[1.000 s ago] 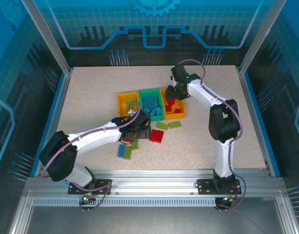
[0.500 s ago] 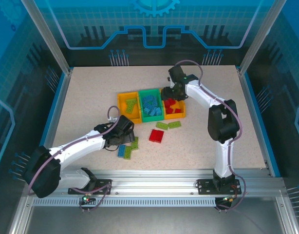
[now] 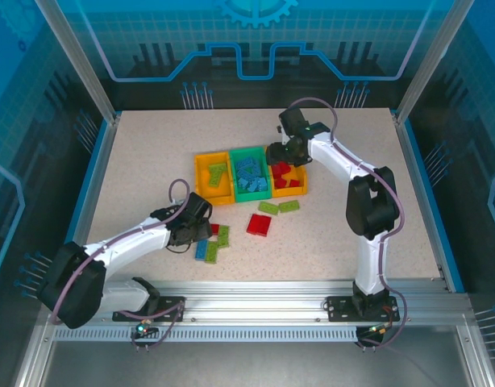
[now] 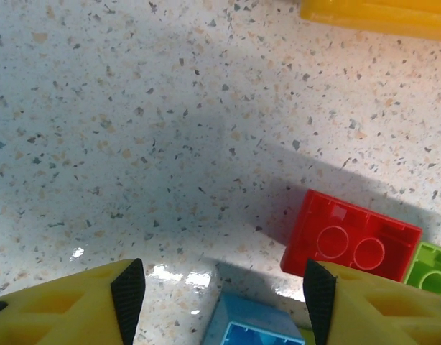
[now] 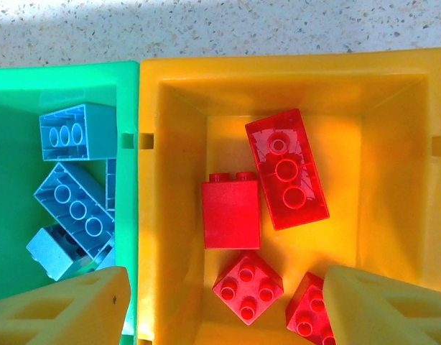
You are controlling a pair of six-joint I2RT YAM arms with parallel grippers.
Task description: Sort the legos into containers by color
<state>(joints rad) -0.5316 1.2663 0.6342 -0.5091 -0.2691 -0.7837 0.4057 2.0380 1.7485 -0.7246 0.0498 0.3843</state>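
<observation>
Our left gripper (image 4: 224,287) hangs spread low over the table (image 4: 134,108), with a blue brick (image 4: 253,327) loose between its jaws and a red brick (image 4: 350,237) just beside. Our right gripper (image 5: 224,291) hangs spread and empty above the orange bin (image 5: 393,165), which holds red bricks (image 5: 286,169).

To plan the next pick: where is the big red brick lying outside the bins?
In the top view the big red brick lies on the table, just in front of two green bricks, near the orange bin.
</observation>
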